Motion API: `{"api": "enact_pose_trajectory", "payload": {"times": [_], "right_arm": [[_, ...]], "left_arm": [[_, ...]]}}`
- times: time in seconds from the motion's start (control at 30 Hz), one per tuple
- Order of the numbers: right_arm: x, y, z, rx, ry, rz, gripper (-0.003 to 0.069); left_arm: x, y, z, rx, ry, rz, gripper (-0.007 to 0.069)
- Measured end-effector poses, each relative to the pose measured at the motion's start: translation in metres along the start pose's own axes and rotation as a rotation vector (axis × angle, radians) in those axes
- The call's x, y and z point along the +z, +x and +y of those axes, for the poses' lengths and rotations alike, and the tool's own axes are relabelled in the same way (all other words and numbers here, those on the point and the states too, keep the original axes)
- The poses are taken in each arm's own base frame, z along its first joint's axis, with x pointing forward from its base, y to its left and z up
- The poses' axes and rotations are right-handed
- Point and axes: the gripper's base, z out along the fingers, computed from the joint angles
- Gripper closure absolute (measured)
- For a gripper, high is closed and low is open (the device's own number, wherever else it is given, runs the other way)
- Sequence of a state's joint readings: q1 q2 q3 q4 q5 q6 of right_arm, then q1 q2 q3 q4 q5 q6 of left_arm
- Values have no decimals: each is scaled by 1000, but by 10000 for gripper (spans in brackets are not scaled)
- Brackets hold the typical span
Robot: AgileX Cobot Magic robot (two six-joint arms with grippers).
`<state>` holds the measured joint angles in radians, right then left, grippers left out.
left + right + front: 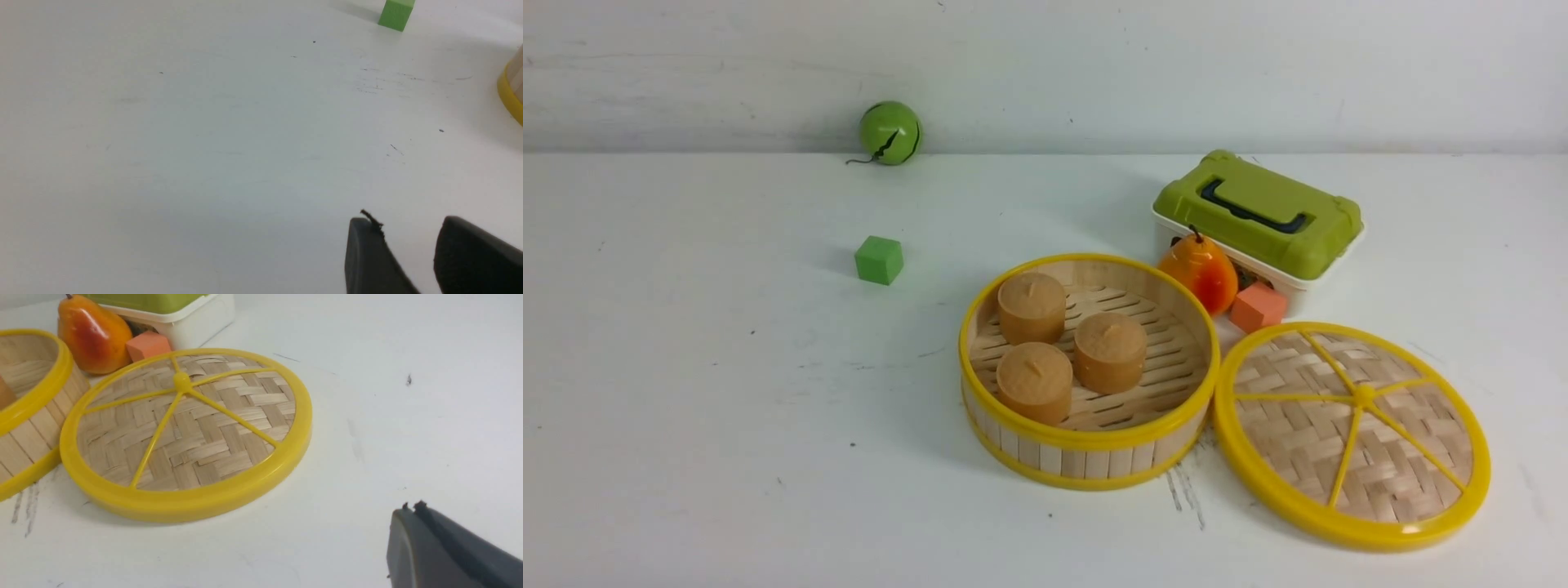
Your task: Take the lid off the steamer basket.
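Nearest the camera in the front view, at lower right of the frame, the lid (pixel 1352 434) lies flat on the white table (pixel 727 392), woven face and centre knob upward. It is off the steamer basket (pixel 1089 371) and rests just beside it on the right, the two yellow rims close to touching.

The steamer basket stands upright at centre frame, open on top. Three tan round cakes (pixel 1034 380) sit on its slatted floor, grouped toward the left half of the tub. Dark scuff marks show on the table at the foot of the basket, lower centre.

Behind the gap between basket and lid stand an orange pear (pixel 1201 271) and an orange cube (pixel 1258 306), the cube just beside the pear on its right. Both are up against a white box with a green top (pixel 1258 214) at upper right of centre.

A green cube (pixel 879 260) sits alone at left of centre, well apart from the basket. Farthest back, at upper left against the wall, is a green ball (pixel 890 132) with a dark crack.

Neither arm appears in the front view. In the right wrist view the right gripper (pixel 410 507) shows at lower right, its fingers pressed together and holding nothing, clear of the lid. In the left wrist view the left gripper (pixel 408 224) shows at lower right, fingers apart with bare table between them, empty.
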<state>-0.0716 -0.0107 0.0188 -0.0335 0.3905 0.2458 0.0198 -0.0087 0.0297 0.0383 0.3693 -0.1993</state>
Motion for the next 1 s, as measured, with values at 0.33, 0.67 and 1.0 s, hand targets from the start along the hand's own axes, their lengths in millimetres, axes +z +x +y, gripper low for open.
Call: {"api": "enact_pose_trajectory", "payload": {"times": [0.33, 0.67, 1.0], "right_arm": [[0, 1, 5, -30, -92, 22, 681], [0, 1, 5, -32, -98, 24, 681], [0, 1, 5, -33, -98, 24, 675]], "left_arm": [[0, 0, 0, 0, 0, 0, 384], [0, 0, 0, 0, 0, 0, 384], [0, 0, 0, 0, 0, 0, 384]]}}
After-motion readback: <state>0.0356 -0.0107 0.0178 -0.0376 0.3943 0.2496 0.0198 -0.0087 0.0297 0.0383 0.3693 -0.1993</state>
